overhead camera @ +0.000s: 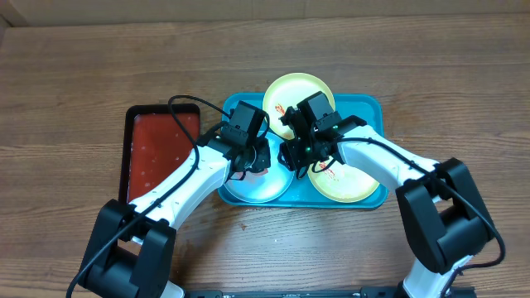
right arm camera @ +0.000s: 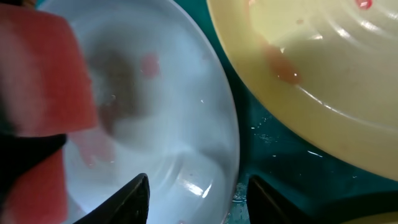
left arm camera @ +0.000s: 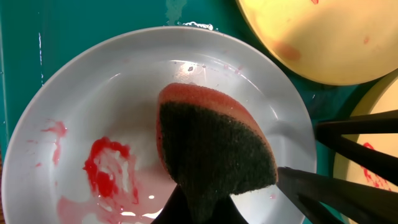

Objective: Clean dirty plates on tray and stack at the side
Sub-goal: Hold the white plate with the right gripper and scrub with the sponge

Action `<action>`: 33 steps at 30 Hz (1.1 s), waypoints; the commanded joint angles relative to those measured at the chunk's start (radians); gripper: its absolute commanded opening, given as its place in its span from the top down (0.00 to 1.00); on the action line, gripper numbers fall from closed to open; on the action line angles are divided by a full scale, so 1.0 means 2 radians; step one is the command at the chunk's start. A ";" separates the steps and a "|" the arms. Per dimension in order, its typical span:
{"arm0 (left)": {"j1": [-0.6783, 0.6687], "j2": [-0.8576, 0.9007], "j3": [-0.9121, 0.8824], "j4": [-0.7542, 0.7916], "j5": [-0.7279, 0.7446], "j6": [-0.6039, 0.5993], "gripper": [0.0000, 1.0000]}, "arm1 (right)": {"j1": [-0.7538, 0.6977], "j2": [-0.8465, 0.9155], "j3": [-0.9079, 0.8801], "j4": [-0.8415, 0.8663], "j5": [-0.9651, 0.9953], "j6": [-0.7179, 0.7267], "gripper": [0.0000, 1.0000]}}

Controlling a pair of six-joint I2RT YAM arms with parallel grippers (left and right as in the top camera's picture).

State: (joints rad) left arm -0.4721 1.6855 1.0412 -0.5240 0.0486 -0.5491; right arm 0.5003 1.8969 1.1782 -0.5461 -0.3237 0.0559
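1. My left gripper (left arm camera: 202, 208) was clenched on the sponge (left arm camera: 214, 146). The green scrub face was turned toward the wrist camera, with the orange foam behind it.
2. The white plate (left arm camera: 124, 93) lay directly beneath the sponge, inside the tray (left arm camera: 18, 62). I could not tell whether the sponge pressed on the plate or hung just above it.
3. A red smear (left arm camera: 109, 168) sat on the plate just left of the sponge, ringed by a thin pink wet film. That patch looked unwiped.
4. My right gripper (right arm camera: 199, 186) was unclenched and grasped nothing. The white plate's rim ran between its jaws. I could not tell whether either finger touched the rim.
5. The far yellow plate (overhead camera: 298, 93) lay beyond both grippers, and the near yellow plate (overhead camera: 352, 186) lay under my right arm. Both carried red marks and both sat in the tray.
6. Judgement: the step in hand was scrubbing the first plate. All three plates were in the tray and none was stacked, so the task was at an early stage.
7. Judgement on the next move:
   - The sponge needs to go down and sweep left across the smear with steady pressure.
   - The right jaws probably need to pinch the rim so the plate does not slide.
   - The red tray (overhead camera: 161, 149), outboard of my left gripper, may serve as the stacking spot. That is only a guess.
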 commanded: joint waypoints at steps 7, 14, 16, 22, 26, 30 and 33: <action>-0.006 0.011 0.007 0.002 0.000 -0.016 0.96 | -0.002 0.026 0.010 0.004 0.019 -0.002 0.59; -0.006 0.054 0.007 0.003 0.004 -0.059 0.96 | -0.002 0.026 0.010 0.003 0.019 -0.002 0.73; -0.006 0.067 0.007 0.004 0.011 -0.059 0.93 | -0.002 0.026 0.010 0.003 0.020 -0.002 0.73; -0.006 0.096 0.007 0.011 0.037 -0.054 0.74 | -0.002 0.026 0.010 0.004 0.019 -0.002 0.73; -0.001 0.097 0.008 0.014 0.002 -0.022 0.96 | -0.002 0.026 0.010 0.003 0.020 -0.002 0.73; 0.011 0.097 0.009 -0.001 -0.043 -0.011 0.96 | -0.002 0.026 0.010 0.003 0.020 -0.002 0.73; 0.027 0.097 0.010 -0.020 -0.069 -0.009 0.96 | -0.002 0.026 0.010 0.003 0.020 -0.002 0.73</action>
State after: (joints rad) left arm -0.4591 1.8339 1.0710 -0.5312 0.0330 -0.5980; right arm 0.4980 1.9388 1.1793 -0.5419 -0.2955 0.0517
